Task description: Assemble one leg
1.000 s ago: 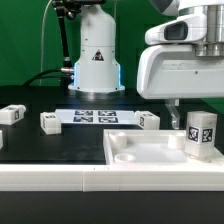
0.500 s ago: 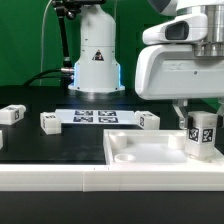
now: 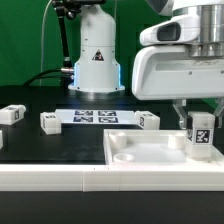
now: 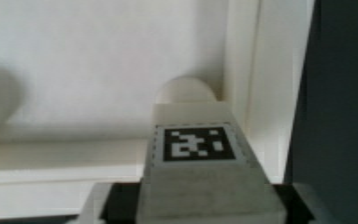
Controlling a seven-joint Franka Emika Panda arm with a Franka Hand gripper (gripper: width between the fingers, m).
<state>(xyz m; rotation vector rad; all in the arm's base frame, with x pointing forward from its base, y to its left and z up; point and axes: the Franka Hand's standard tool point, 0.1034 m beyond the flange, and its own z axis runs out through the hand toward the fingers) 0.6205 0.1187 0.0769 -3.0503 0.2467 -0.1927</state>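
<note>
My gripper [image 3: 200, 124] is shut on a leg [image 3: 201, 136], a small white post with a black-and-white tag. It holds the leg upright at the white panel [image 3: 150, 150], over the corner on the exterior view's right. In the wrist view the leg [image 4: 202, 150] fills the middle between my dark fingers [image 4: 123, 200]. Its far end points at a rounded recess in the panel's corner [image 4: 190, 90]. Whether the leg touches the panel I cannot tell.
Four more legs lie on the black table: two at the exterior view's left [image 3: 12, 114], one beside them [image 3: 51, 121], one near the panel [image 3: 149, 121]. The marker board [image 3: 95, 116] lies behind them, in front of the robot base [image 3: 97, 60].
The gripper has closed on the leg. It stays over the same corner of the panel.
</note>
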